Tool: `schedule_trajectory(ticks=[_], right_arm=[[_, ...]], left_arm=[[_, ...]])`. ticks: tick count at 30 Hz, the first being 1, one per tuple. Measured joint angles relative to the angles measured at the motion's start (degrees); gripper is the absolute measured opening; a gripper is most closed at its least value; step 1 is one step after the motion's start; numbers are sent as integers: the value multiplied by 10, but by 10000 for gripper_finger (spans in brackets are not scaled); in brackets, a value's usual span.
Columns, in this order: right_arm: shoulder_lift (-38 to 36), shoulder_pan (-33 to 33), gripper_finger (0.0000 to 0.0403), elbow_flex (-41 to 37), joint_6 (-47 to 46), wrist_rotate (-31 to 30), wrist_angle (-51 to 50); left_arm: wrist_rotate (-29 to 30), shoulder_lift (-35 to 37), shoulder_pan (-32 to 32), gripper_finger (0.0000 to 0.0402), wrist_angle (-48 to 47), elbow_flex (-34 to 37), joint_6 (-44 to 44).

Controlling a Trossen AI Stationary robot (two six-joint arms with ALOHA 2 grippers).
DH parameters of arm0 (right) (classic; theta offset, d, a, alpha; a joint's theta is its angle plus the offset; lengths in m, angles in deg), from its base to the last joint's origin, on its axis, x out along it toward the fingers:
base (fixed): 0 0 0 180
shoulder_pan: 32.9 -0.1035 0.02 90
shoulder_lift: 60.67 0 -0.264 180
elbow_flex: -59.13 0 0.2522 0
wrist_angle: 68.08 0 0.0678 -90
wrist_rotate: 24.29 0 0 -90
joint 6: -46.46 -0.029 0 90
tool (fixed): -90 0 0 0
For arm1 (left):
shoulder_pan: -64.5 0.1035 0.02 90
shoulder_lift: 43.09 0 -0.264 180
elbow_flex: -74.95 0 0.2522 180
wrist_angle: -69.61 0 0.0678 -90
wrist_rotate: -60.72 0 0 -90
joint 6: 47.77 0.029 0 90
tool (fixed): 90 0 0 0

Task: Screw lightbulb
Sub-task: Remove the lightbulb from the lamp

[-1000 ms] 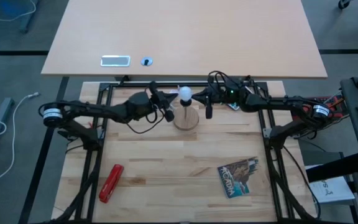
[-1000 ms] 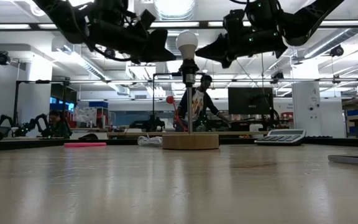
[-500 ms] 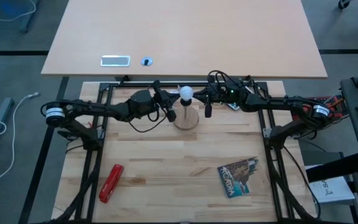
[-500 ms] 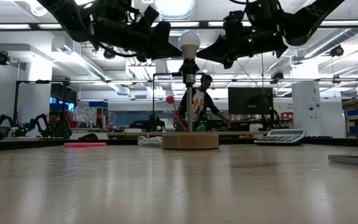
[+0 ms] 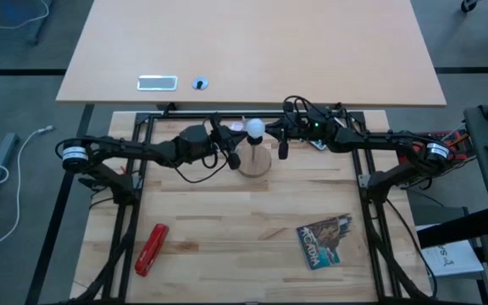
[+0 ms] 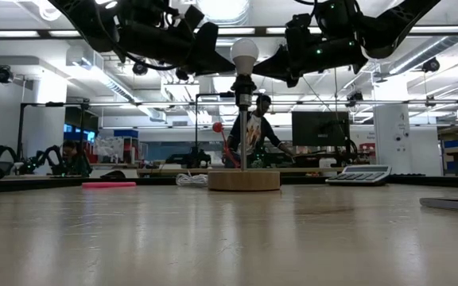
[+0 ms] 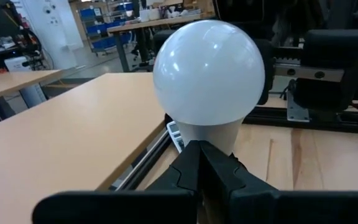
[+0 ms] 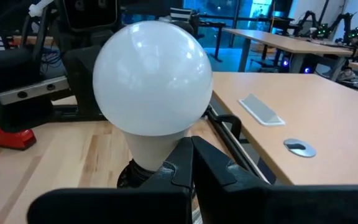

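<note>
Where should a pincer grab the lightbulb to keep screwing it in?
Grip the lightbulb around its round white head, coming level from the side. It stands upright in the black socket, so its base is covered. The left pincer and right pincer already flank it.

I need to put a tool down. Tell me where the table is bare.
Free: the wood between the red tool and the booklet. Crowded: the far edge, where the left gripper and right gripper flank the lightbulb on its wooden base.
</note>
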Motion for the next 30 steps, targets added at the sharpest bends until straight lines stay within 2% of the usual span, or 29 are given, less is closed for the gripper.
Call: schedule_trajectory(ticks=[8,12,16,26,30], right_arm=[[-8,1,0,0,-2,-11,-16],[-34,1,0,0,-2,-50,-69],[-64,1,0,0,-4,-59,-101],[-99,1,0,0,-1,-54,-87],[-102,-4,27,8,25,-54,-101]], left_arm=[[5,3,1,0,-21,0,-3],[40,24,0,0,-79,0,1],[54,53,1,0,-140,0,6],[47,72,-9,0,-167,0,6],[47,72,-19,0,-190,0,-22]])
